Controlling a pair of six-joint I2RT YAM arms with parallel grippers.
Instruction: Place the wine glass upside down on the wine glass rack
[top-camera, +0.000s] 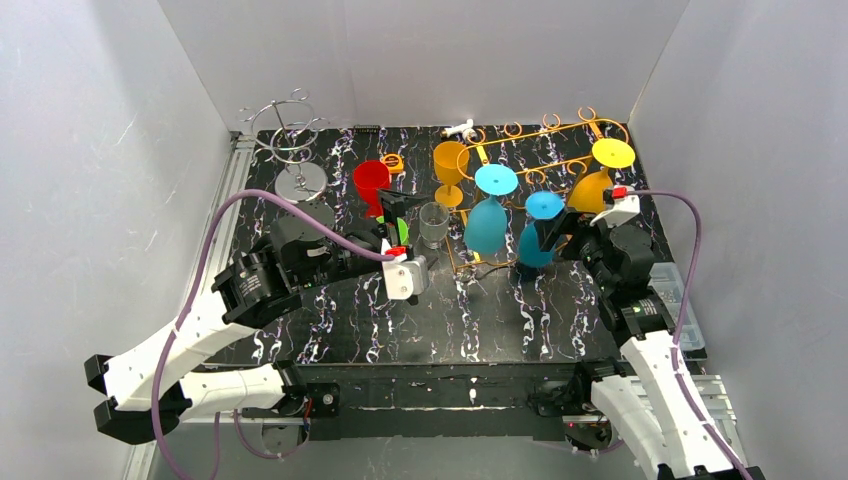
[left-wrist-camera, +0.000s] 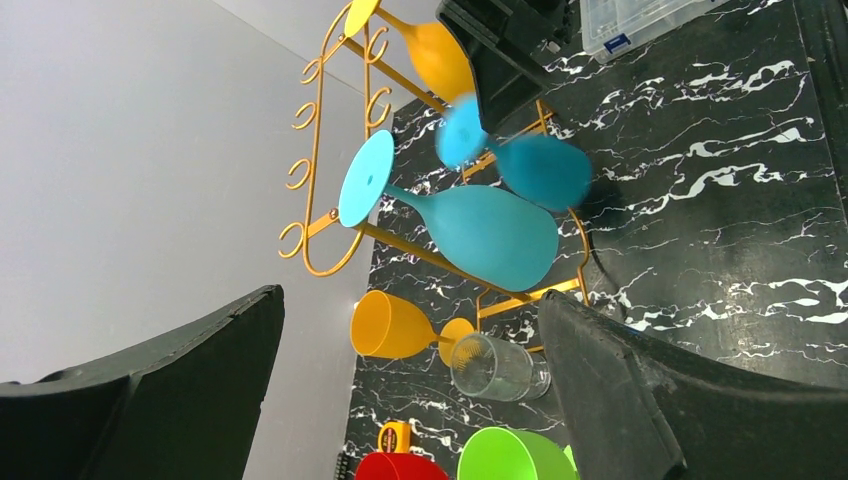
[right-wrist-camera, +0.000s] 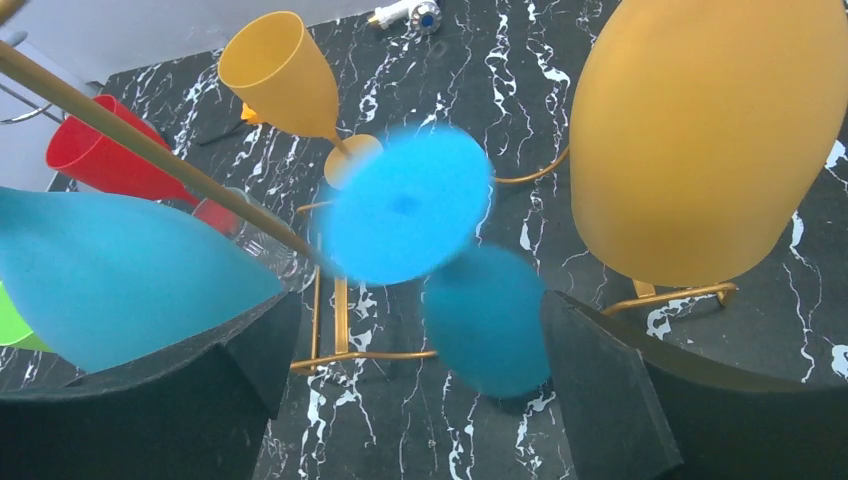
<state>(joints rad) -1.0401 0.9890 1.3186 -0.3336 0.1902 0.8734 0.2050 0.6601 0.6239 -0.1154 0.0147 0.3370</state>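
Overhead: the nearer blue glass (top-camera: 545, 205) hangs bowl-down on the rack (top-camera: 560, 125). Its foot is caught over the rail, so its own weight holds it there. The right pincer (top-camera: 542, 242) flanks it, released.

Left wrist: the left pincer (left-wrist-camera: 410, 300) gapes wide, with a green glass (left-wrist-camera: 510, 455) ungripped on the table, probably idle.

Right wrist: the blue glass blurs between the spread fingers, likely swinging free.

Left arm (top-camera: 190, 340) and right arm (top-camera: 660, 385): white links, black joints. A purple cable (top-camera: 230, 215) lay along each. Fingers (left-wrist-camera: 650, 400) were matte black. Red tab (top-camera: 619, 191) on right wrist, possibly a button.
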